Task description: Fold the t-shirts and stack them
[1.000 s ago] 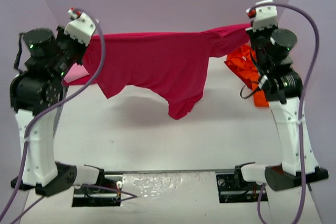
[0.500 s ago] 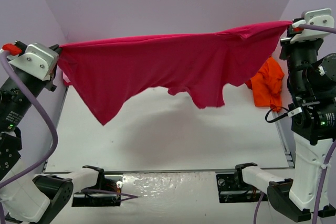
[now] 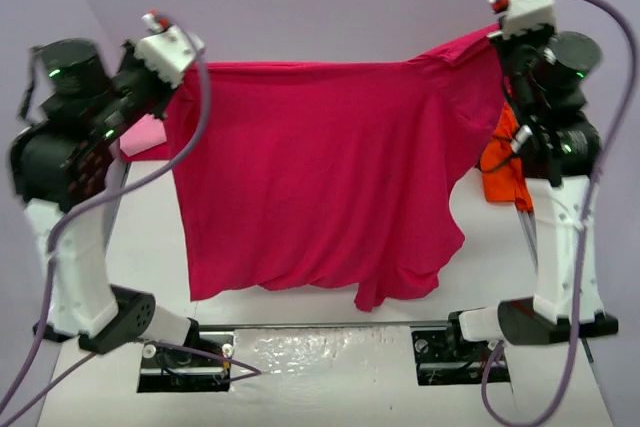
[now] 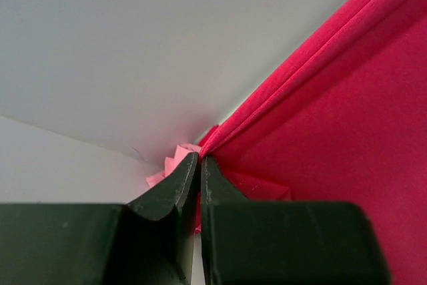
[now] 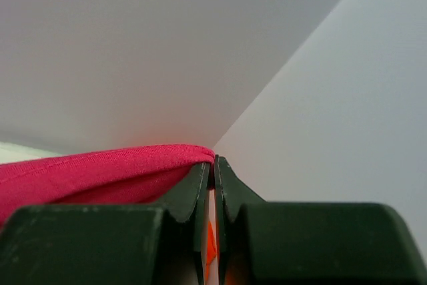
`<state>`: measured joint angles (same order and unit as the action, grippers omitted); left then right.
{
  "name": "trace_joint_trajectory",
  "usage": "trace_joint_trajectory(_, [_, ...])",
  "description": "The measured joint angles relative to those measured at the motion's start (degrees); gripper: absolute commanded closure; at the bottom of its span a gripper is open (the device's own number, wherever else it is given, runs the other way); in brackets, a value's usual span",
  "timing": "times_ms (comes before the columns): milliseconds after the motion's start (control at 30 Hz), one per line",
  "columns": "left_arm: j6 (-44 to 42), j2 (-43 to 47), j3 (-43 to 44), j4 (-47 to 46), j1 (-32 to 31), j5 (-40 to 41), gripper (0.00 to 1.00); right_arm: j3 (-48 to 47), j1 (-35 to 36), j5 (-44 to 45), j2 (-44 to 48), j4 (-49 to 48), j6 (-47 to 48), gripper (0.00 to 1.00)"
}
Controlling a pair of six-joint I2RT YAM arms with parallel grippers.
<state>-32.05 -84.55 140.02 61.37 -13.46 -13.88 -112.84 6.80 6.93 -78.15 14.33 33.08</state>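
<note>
The crimson t-shirt (image 3: 320,177) hangs spread like a curtain above the worktop (image 3: 150,247), its hem reaching down toward the near edge. The left pincer (image 4: 199,158) is clamped tight on one top corner, and the right pincer (image 5: 213,161) is clamped on the other. The light pink t-shirt (image 3: 148,137) lies at the far left corner. The orange t-shirt (image 3: 500,172) lies by the right edge.

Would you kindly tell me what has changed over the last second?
Both arms swung apart, then drew back in, and the crimson t-shirt now hangs lower and flatter. The left gripper and right gripper stay shut on its upper edge; the orange t-shirt and pink t-shirt remain on the table.
</note>
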Motion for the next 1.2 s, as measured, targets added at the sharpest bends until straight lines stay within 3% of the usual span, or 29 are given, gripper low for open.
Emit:
trace_joint_trajectory(267, [-4.01,-27.63,-3.72,-6.92,2.01,2.87,1.00,-0.99,0.13,1.37,-32.15,-4.79,6.94,1.00])
trace_joint_trajectory(400, [-4.87,-42.33,-4.86,-10.92,3.15,5.06,1.00,-4.94,0.42,2.89,-49.78,-5.35,9.41,1.00])
trace_joint_trajectory(567, [-5.05,-56.00,-3.80,-17.09,4.66,9.13,1.00,-11.95,1.01,4.15,-64.95,-5.99,11.97,1.00])
trace_joint_trajectory(733, [-5.17,-64.97,0.05,-22.63,6.00,12.61,1.00,-16.81,2.41,6.36,-72.38,-11.06,15.38,1.00])
trace_joint_trajectory(1200, [-5.30,-65.98,3.36,-31.70,6.35,17.98,1.00,-18.48,4.51,13.34,-74.39,-24.60,21.40,1.00])
